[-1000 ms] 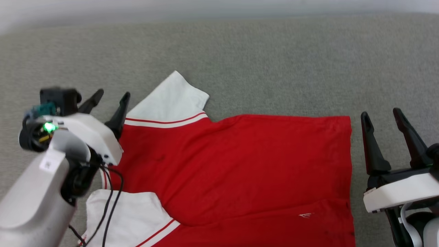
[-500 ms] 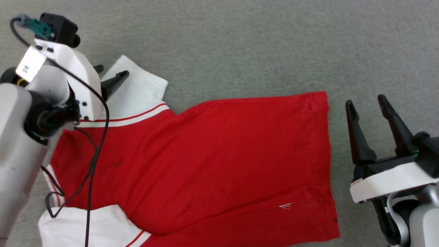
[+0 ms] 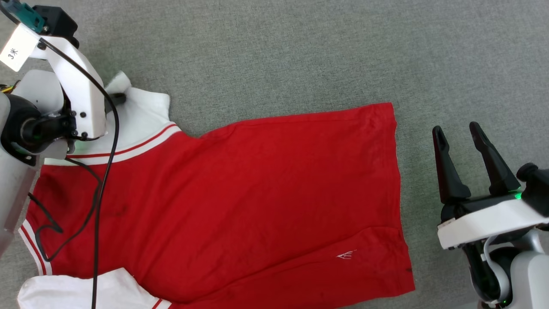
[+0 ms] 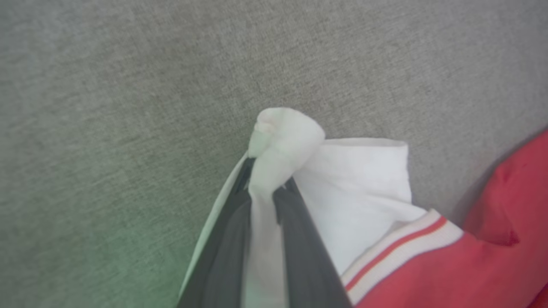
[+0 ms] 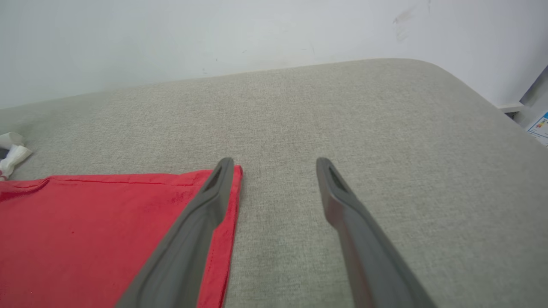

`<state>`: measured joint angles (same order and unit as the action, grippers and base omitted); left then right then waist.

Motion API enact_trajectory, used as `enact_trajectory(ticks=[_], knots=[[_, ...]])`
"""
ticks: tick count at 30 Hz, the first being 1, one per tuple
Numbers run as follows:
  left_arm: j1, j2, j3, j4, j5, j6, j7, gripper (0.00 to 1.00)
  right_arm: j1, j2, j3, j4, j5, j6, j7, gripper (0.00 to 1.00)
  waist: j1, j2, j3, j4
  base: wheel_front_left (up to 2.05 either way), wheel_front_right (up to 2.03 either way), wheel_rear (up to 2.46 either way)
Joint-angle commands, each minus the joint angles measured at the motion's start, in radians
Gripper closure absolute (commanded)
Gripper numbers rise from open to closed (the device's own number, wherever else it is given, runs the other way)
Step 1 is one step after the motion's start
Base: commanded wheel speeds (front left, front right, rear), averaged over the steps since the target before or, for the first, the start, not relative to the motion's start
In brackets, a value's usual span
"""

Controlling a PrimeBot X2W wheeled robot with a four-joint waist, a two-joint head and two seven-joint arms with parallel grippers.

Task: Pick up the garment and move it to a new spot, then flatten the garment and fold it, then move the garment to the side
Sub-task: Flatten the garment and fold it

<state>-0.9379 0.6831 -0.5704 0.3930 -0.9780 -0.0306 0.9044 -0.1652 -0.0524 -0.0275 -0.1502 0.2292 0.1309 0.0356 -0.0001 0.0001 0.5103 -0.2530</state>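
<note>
While our left gripper (image 4: pixel 266 176) pinches the white sleeve (image 4: pixel 364 179) tip between nearly closed fingers, the garment (image 3: pixel 257 193) lies spread flat beside it. Our right gripper (image 3: pixel 458 133) hangs wide open, empty, just beside the hem (image 3: pixel 396 180); we should pull gently outward to flatten wrinkles.

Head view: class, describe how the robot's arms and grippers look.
Left gripper and right gripper: two long dark tapered fingers on white wrist blocks. Left arm pale grey, with looping black cable, teal plug and handwritten white tag. Green light beside the right block.
</note>
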Motion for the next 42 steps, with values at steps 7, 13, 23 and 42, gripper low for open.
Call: enact_trajectory(ticks=[7, 13, 23, 42], knots=[[0.057, -0.016, -0.030, -0.011, 0.032, 0.002, -0.041, 1.00, -0.072, -0.036, -0.031, 0.079, 0.114, 0.000, 0.128, 0.00, 0.0001, -0.0001, -0.026, 0.023, 0.00, 0.00, 0.00], [0.030, -0.037, -0.010, -0.053, 0.043, -0.010, -0.123, 1.00, -0.162, -0.147, -0.005, 0.169, 0.212, 0.000, 0.368, 0.00, 0.0001, -0.0001, -0.052, 0.075, 0.00, 0.00, 0.00], [0.028, -0.068, -0.026, -0.132, 0.065, -0.032, -0.190, 1.00, -0.319, -0.260, 0.111, 0.249, 0.293, 0.000, 0.663, 0.00, 0.0001, -0.0001, -0.048, 0.167, 0.00, 0.00, 0.00], [0.057, -0.078, -0.034, -0.131, 0.086, -0.064, -0.302, 1.00, -0.373, -0.292, 0.188, 0.370, 0.362, 0.000, 0.898, 1.00, 0.0001, -0.0001, -0.073, 0.211, 0.00, 0.00, 0.00]])
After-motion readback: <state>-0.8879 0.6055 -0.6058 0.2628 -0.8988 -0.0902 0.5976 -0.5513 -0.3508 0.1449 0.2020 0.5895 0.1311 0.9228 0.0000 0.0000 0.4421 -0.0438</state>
